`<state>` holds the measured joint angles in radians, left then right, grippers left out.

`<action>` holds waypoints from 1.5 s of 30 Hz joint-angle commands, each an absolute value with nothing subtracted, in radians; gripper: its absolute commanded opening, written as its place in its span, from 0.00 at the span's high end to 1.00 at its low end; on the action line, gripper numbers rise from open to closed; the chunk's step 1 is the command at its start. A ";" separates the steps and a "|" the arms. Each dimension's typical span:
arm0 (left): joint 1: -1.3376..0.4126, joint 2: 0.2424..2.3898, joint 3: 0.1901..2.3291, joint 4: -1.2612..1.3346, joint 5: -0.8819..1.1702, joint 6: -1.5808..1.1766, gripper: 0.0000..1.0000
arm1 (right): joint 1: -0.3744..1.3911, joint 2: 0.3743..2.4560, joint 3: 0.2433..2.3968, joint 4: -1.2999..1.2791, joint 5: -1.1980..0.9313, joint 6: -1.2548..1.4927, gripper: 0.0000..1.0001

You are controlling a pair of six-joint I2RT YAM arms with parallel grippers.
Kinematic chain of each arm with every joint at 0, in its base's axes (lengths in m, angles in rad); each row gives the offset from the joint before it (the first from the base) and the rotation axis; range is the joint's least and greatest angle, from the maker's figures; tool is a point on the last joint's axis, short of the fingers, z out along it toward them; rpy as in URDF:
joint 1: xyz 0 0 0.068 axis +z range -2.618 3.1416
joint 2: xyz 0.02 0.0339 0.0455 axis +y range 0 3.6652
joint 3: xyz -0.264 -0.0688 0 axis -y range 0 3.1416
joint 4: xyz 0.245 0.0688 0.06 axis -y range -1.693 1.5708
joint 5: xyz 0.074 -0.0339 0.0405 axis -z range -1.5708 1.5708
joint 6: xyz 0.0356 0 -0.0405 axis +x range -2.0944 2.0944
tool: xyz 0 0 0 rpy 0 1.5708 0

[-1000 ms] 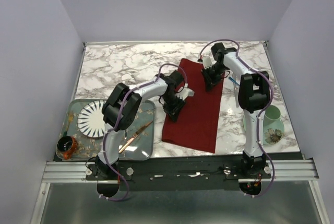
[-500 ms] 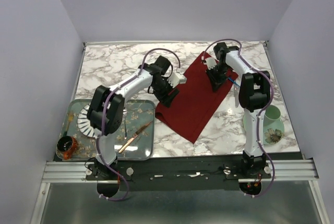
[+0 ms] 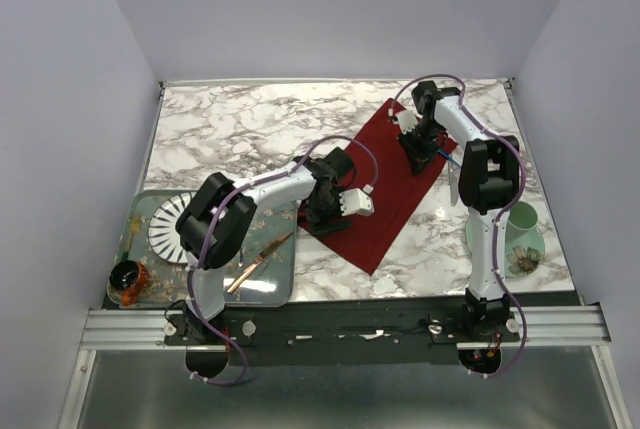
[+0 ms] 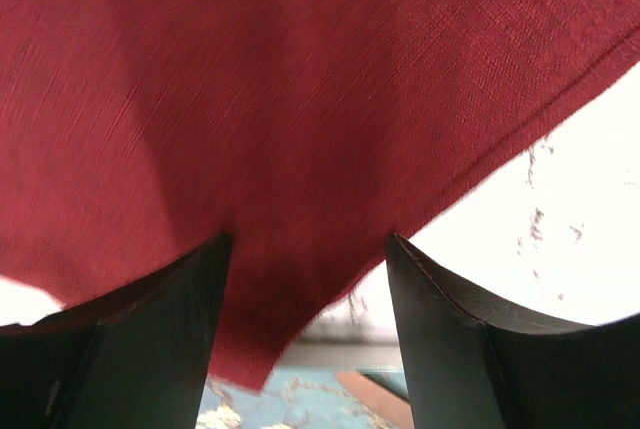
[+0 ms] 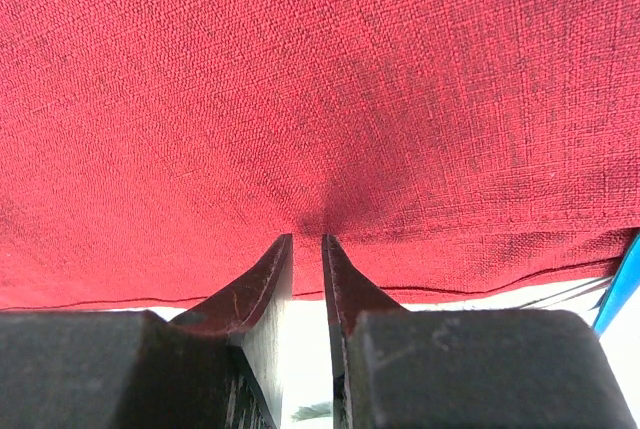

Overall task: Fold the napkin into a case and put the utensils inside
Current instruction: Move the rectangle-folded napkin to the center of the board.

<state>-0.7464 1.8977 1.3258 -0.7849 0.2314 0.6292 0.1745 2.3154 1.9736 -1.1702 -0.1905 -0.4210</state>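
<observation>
Your napkin (image 3: 385, 199) lies on the marble table (image 3: 240, 129) as a long dark red band. It is skewed, running from the far right toward the near middle.

Your right end effector (image 5: 307, 239) is at the far right part of the cloth. Its fingers are pressed almost together, pinching a small pucker of fabric near the hemmed edge. Just beside that edge, the wrist view catches the bright blue handle of the fork (image 5: 620, 279) on the table.

Your left end effector (image 4: 310, 244) sits at the napkin's left corner. Its fingers are spread wide, with the corner of the cloth lying between them and nothing clamped.

On the left of the table a tray (image 3: 265, 284) carries a striped plate (image 3: 175, 229) and a copper-coloured knife (image 3: 262, 254). A pale green cup (image 3: 520, 224) stands at the right.
</observation>
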 commanded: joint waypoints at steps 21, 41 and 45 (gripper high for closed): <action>-0.743 1.749 1.465 -0.925 0.025 1.057 1.00 | 0.184 2.315 1.947 -1.253 -0.276 -0.491 0.75; -0.301 1.622 1.322 -0.919 0.218 1.169 0.52 | 0.339 2.060 1.640 -1.239 -0.546 -0.411 0.69; -0.301 1.536 1.305 -0.922 0.325 1.091 0.45 | 0.316 2.069 1.764 -1.230 -0.476 -0.429 0.64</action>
<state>-0.3046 1.6318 1.2995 -0.9054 0.1761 1.1694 0.3367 2.1048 1.6421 -1.2304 -0.4976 -0.4126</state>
